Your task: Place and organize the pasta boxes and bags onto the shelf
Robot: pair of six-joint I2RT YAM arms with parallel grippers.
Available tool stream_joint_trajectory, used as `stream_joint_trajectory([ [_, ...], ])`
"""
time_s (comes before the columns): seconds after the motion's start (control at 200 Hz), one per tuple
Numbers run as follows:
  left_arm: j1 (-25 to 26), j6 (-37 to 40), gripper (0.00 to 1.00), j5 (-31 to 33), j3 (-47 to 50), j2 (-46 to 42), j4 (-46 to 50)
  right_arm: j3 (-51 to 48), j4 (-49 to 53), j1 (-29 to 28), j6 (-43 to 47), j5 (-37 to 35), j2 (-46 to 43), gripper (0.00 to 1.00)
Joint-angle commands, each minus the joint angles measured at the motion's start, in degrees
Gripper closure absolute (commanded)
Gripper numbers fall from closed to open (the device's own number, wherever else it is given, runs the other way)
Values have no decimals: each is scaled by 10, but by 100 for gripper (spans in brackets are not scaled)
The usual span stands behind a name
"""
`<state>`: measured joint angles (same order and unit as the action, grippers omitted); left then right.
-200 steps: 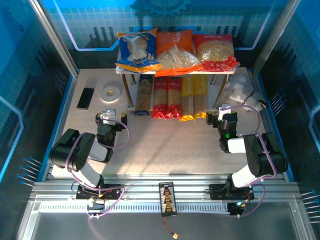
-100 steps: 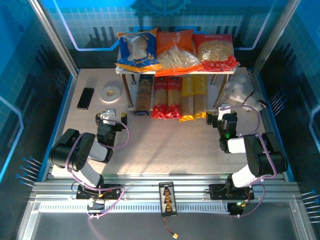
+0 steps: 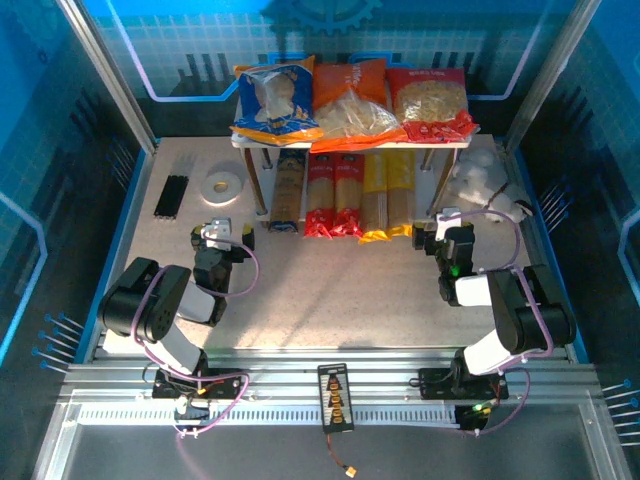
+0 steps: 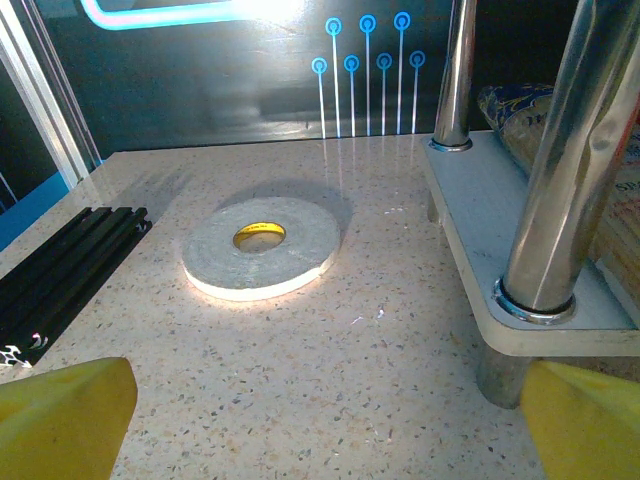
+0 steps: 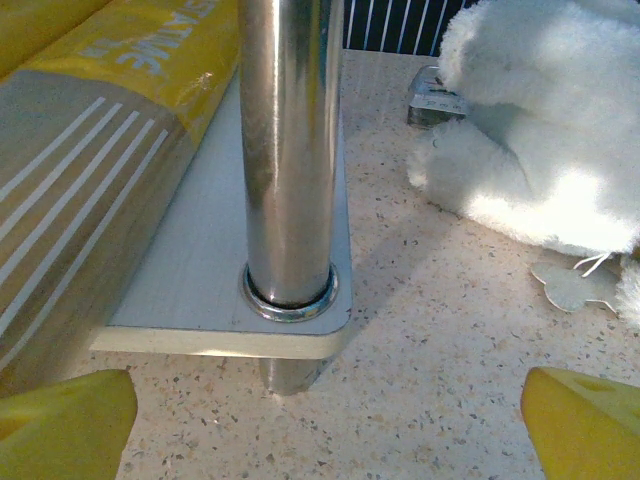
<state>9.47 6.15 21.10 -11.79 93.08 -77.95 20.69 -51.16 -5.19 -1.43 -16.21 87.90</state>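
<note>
Several black bars [image 3: 171, 196] lie side by side at the far left of the table [image 3: 330, 290], with a flat white tape roll [image 3: 221, 185] just to their right. Nearer the camera, the left gripper [image 3: 222, 236] sits low over the table and faces the roll. In its wrist view both yellow fingertips [image 4: 65, 415] sit at the bottom corners, so the jaws are wide apart and hold nothing.

To the right of the roll stands the shelf [image 4: 470, 210], at the far middle of the table. On its top board the three bags lie in a row: the blue-orange bag [image 3: 275, 100], the orange bag [image 3: 350, 100] and the red bag [image 3: 430, 100], each touching the next. On the lower board the five pasta boxes lie lengthwise, packed side by side: the blue-and-yellow pack [image 3: 289, 195], the first red pack [image 3: 320, 195], the second red pack [image 3: 347, 195], the first yellow pack [image 3: 374, 200] and the second yellow pack [image 3: 400, 195].

At the near right corner of the shelf, the right gripper [image 3: 440, 232] faces the corner post [image 5: 290, 150]. Its jaws are also spread wide and empty. A white plush toy [image 3: 485, 180] rests on the table just right of the shelf.
</note>
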Motion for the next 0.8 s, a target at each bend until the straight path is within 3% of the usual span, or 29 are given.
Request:
stream_joint_trajectory([
  [0.0,-3,3,1,-10,6,6,-23,9,-25,-6,7,8,5,0],
  [0.79,-3,3,1,-10,2,4,-16,10,-25,-6,7,8,5,0],
])
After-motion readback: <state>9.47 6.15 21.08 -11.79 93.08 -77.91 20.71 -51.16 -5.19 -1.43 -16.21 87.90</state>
